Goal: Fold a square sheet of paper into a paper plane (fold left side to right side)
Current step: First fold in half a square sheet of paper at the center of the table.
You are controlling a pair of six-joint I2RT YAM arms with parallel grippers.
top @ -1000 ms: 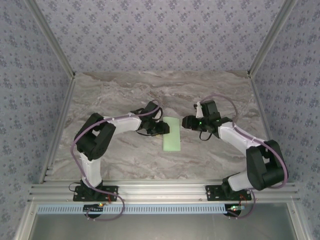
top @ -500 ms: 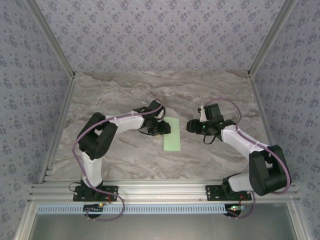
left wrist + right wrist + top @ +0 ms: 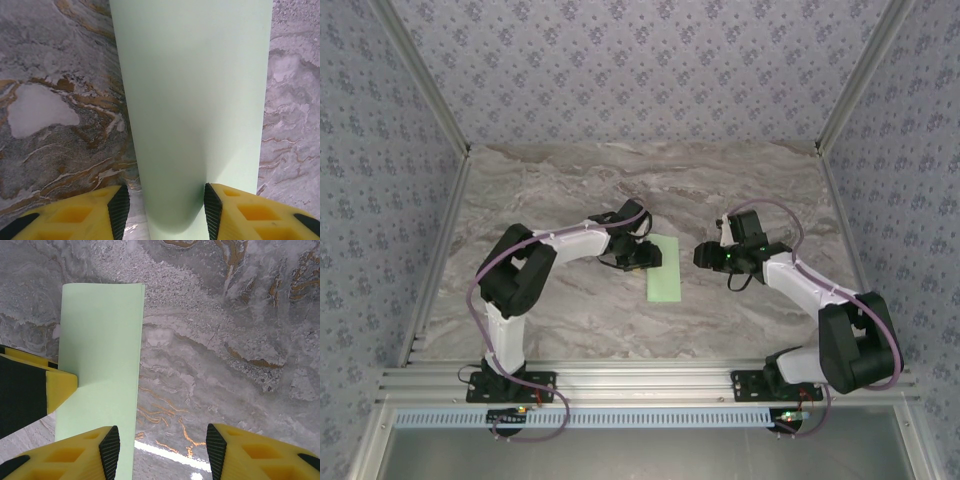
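The square sheet of paper [image 3: 664,268], pale mint green, lies on the marble table folded in half into a narrow upright rectangle; no paper plane shape is in view. My left gripper [image 3: 648,256] sits at its left edge. In the left wrist view the rounded, unpressed fold of the paper [image 3: 195,100] bulges between the left gripper's [image 3: 162,207] parted jaws, touching the right pad only. My right gripper [image 3: 704,254] hovers open just right of the sheet. In the right wrist view the paper [image 3: 100,340] lies left of the right gripper [image 3: 160,450], which has bare table between its fingers.
The marble table [image 3: 740,180] is bordered by aluminium rails [image 3: 640,380] at the front and patterned walls [image 3: 640,70] on the other sides. Free room lies behind and in front of the sheet. A yellow finger of the left gripper [image 3: 55,387] rests on the paper.
The right gripper has drawn back to the right, away from the sheet's edge. The left gripper stays at the fold, its jaws slightly wider.
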